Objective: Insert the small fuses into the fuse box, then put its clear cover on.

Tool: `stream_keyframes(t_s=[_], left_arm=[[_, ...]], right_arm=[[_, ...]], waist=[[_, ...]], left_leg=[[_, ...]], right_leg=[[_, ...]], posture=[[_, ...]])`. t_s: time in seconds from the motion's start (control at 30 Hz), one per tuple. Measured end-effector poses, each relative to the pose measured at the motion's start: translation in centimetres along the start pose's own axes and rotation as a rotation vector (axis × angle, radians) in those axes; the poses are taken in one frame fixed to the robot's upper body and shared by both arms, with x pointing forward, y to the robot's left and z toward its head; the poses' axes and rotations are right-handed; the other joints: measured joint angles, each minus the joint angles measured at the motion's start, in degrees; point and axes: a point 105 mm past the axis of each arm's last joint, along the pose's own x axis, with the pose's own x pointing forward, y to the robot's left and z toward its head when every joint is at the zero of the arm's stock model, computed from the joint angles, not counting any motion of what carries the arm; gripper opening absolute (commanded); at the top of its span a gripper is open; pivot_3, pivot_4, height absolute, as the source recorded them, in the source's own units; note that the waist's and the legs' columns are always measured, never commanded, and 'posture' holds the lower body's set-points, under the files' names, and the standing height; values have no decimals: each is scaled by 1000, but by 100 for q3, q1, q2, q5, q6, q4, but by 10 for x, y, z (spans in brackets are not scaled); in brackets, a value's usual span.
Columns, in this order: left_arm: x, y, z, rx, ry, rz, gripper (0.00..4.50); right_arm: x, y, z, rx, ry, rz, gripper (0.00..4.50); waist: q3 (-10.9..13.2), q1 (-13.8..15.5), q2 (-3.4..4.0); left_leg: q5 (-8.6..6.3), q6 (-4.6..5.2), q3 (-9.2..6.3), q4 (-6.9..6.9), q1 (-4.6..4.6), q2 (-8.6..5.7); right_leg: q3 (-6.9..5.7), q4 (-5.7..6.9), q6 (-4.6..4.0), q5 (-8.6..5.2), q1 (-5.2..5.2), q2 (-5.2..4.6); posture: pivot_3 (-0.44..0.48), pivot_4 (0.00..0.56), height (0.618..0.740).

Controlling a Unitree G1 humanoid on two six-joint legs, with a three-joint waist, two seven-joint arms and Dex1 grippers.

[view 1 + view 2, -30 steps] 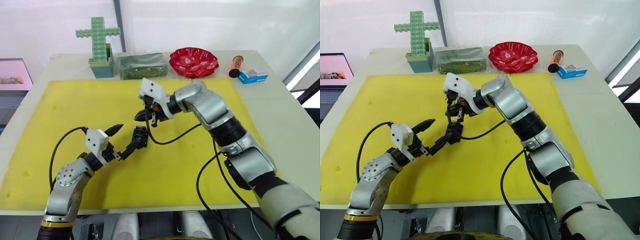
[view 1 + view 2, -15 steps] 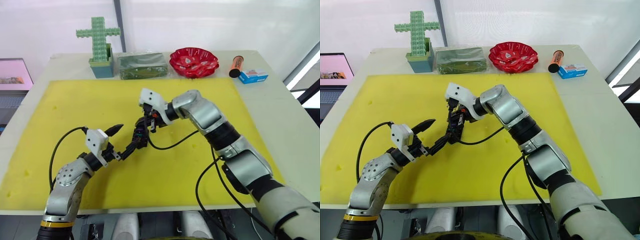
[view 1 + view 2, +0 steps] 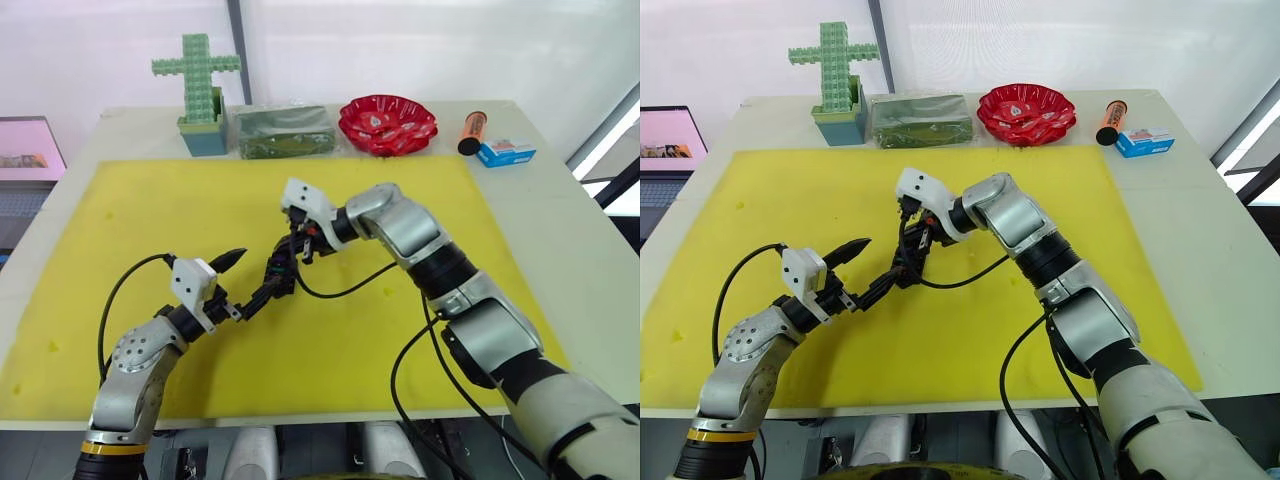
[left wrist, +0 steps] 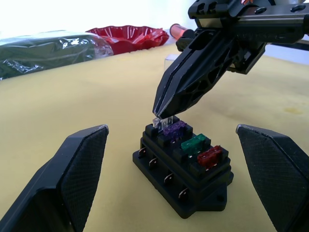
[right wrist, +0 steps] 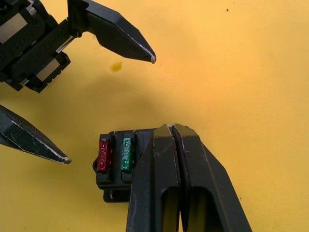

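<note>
Since a second ago the right pincer (image 4: 163,112) has come down from above the yellow mat (image 3: 150,210) to the black fuse box (image 4: 183,169), and its closed fingertips now press down on a pale grey fuse (image 4: 157,123) at the box's end slot.

Going from the robot's left: the left pincer (image 3: 256,278) stands wide open, both fingers level with each other and raised off the mat, one finger's tip at the near edge of the fuse box. In the left wrist view the box sits between that pincer's two spread fingers and touches neither of them.

The fuse box rests on the mat directly below the right pincer. In its top row a brownish-purple fuse (image 4: 175,129) sits just beside the pale grey one, then a green fuse (image 4: 195,143), then a red fuse (image 4: 209,155) at the far end from the right pincer's tips. The right wrist view shows the red and green fuses seated side by side, with the rest of the row hidden under the closed fingers. Whether the grey fuse is fully seated cannot be told.

Beyond both pincers, along the table's (image 3: 570,215) far edge, stand a green block cross (image 3: 196,82), a dark wrapped packet (image 3: 283,131), a red dish (image 3: 387,124), an orange tube (image 3: 471,131) and a small blue and white box (image 3: 506,153). A small clear piece (image 4: 172,59) shows behind the right pincer in the left wrist view; whether it is the cover cannot be told.
</note>
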Motion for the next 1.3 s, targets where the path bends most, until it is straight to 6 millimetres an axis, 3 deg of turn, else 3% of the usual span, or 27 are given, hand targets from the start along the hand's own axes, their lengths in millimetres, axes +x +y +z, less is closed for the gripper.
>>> stream_keyframes(t_s=[0.83, 1.03, 1.3], left_arm=[[-1, 0, -1, -2, 6, 2, 4500], [-2, 0, -2, -2, 7, 1, 4500], [-2, 0, -2, 0, 8, 1, 4500]], right_arm=[[8, -2, -10, 91, -34, 25, 27], [3, 5, -6, 104, -41, 67, 27], [-10, 4, 15, 55, -131, 53, 27]], waist=[[-1, 0, -1], [0, 1, 0], [0, 2, 0]], left_leg=[[0, 0, 0, 0, 7, 0], [0, 0, 0, 0, 5, 0], [0, 0, 0, -1, 4, 0]], right_leg=[[0, 0, 0, 0, 7, 0], [0, 0, 0, 0, 4, 0], [0, 0, 0, 0, 3, 0]], posture=[[0, 150, 740], [0, 150, 740], [0, 150, 740]])
